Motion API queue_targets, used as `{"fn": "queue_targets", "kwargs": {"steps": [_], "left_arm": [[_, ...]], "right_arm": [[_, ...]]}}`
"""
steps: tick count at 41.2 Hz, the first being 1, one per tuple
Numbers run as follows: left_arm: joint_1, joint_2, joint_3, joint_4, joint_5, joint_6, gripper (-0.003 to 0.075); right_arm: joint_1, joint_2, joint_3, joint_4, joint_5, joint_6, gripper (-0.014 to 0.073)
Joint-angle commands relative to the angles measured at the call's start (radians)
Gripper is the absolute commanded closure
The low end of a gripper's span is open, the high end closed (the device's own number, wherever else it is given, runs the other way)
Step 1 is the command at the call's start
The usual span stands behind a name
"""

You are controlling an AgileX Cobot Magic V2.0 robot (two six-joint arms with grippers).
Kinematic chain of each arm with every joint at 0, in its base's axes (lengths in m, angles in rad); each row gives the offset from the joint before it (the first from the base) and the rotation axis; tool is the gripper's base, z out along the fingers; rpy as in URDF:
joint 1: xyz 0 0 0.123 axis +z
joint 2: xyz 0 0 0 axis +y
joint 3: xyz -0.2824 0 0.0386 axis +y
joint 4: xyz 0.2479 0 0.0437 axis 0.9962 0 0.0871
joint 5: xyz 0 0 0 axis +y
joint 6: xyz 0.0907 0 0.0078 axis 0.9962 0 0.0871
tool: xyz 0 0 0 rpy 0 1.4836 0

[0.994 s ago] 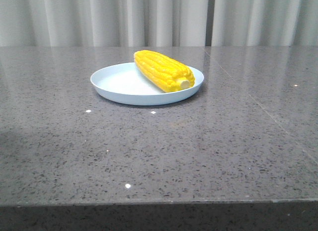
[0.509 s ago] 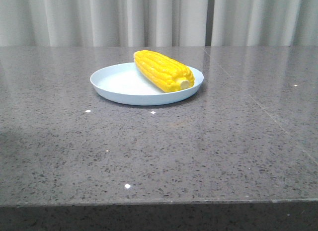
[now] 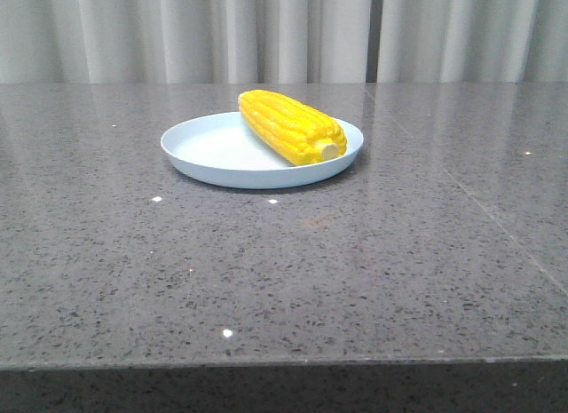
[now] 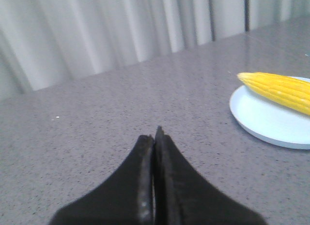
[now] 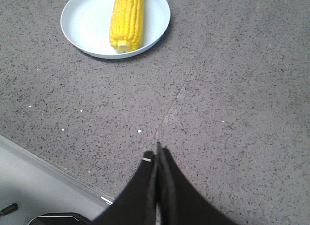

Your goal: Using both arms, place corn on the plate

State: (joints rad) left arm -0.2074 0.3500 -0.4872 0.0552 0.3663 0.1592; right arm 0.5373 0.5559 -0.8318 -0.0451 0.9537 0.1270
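The yellow corn [image 3: 291, 125] lies on the right half of the pale blue plate [image 3: 204, 154] at the table's far middle, its pale stub end toward the front right. Both also show in the left wrist view, corn [image 4: 281, 90] on plate [image 4: 264, 123], and in the right wrist view, corn [image 5: 128, 19] on plate [image 5: 85, 26]. My left gripper [image 4: 154, 136] is shut and empty above bare table, well away from the plate. My right gripper [image 5: 156, 155] is shut and empty over the table near its front edge. Neither gripper shows in the front view.
The grey speckled stone table [image 3: 355, 271] has a thin seam [image 3: 461, 186] running across its right side. Pale curtains [image 3: 266, 31] hang behind the far edge. In the right wrist view the table's front edge [image 5: 48, 159] runs past with a pale floor beyond.
A shadow at the left of the table has faded away. The corn and the plate have not moved.
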Motion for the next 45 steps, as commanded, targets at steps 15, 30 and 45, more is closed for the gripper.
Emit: {"fn": "queue_targets", "kwargs": {"steps": [15,30,45], "left_arm": [[0.204,-0.371,0.456,-0.034,-0.428,-0.001,0.0741],[0.204,-0.376,0.496,-0.122,-0.428,-0.001,0.0741],[0.204,-0.375,0.496,-0.122,-0.428,-0.001,0.0741]], "right_arm": [[0.001,0.002,-0.023,-0.019,-0.067,-0.009,0.0662],[0.001,0.003,-0.023,-0.019,-0.067,-0.009,0.0662],[0.001,0.003,-0.023,-0.019,-0.067,-0.009,0.0662]]}}
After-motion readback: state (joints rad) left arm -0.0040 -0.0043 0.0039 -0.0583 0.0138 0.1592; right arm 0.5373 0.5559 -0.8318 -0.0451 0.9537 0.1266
